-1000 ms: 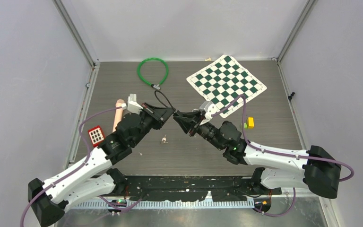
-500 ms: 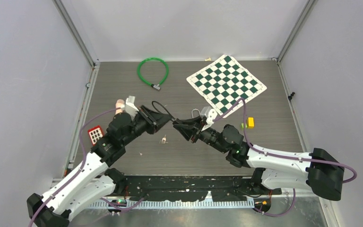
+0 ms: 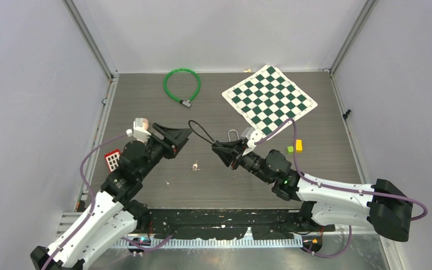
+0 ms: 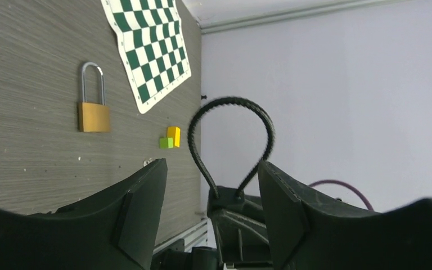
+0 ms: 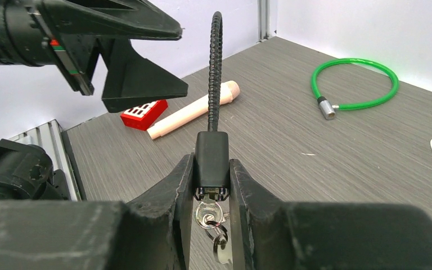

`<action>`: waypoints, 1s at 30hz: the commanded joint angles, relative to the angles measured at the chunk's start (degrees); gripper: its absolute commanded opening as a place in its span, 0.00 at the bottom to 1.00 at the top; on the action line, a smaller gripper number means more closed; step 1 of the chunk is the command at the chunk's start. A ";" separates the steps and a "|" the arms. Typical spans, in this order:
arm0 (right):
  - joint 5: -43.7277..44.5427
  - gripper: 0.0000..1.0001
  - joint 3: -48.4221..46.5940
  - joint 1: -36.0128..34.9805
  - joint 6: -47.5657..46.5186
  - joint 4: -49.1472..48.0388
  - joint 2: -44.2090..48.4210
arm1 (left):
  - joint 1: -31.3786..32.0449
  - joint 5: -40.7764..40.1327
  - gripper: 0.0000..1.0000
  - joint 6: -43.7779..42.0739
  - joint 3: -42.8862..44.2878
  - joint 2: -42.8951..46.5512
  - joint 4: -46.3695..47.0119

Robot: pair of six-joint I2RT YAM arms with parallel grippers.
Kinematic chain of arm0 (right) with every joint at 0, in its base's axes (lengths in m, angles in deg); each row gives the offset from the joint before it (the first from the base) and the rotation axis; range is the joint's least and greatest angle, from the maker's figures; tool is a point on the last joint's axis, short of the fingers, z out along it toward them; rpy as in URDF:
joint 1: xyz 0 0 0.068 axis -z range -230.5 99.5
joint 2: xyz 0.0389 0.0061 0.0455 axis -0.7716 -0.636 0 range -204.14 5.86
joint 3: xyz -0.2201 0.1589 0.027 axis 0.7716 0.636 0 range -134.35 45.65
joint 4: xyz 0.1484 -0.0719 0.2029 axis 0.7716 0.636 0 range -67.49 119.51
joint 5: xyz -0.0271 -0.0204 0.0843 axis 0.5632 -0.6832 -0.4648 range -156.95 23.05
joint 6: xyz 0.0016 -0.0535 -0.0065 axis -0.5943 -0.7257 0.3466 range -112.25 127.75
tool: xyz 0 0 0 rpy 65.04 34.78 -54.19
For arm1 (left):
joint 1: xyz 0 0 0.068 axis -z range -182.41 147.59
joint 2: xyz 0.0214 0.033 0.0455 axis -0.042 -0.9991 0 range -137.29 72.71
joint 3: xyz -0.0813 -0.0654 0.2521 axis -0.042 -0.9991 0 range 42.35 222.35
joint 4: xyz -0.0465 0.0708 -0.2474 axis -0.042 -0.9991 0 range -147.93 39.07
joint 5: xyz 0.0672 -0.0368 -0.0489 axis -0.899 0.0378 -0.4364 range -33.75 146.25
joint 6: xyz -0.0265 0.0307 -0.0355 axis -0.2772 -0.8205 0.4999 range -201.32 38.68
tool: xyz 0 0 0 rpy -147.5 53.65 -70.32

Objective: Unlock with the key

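**Lock held in right gripper, key seated; left gripper open**

The right gripper (image 3: 220,151) is clamped on the body of the black cable lock with a ribbed loop (image 5: 212,147), one finger on each side. It is held above the middle of the worktop, loop pointing towards the left arm.

A silver key on a split ring (image 5: 207,216) sits in the underside of the lock body and hangs between the fingers.

The left gripper (image 3: 179,139) faces the loop from the left. Its jaws are spread wide, with nothing between them and no contact with the lock.

A brass padlock with a steel shackle (image 4: 94,115) lies flat just beyond the right gripper, near the green-and-white chequered mat (image 3: 270,97) at the far right.

A green cable loop (image 3: 181,85) lies at the far edge, left of centre.

A small metallic item (image 3: 194,166) lies on the worktop below the grippers; it is too small to identify.
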 commanded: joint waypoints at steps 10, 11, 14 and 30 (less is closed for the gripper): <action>1.02 0.05 -1.91 -0.19 -0.81 -3.18 -0.68 | 11.22 -1.85 0.51 -8.97 11.86 -9.66 0.59; 0.94 0.05 -1.93 -0.20 -0.77 -3.18 -0.63 | 11.51 -1.90 0.51 -9.08 12.54 -10.82 0.61; 0.79 0.05 -1.89 -0.20 -0.74 -3.12 -0.32 | 12.17 -1.98 0.51 -8.96 13.91 -13.76 0.54; -1.22 0.05 -0.67 -0.19 -0.23 -4.71 -0.36 | 12.34 -4.08 0.00 -5.21 16.63 -17.67 -0.86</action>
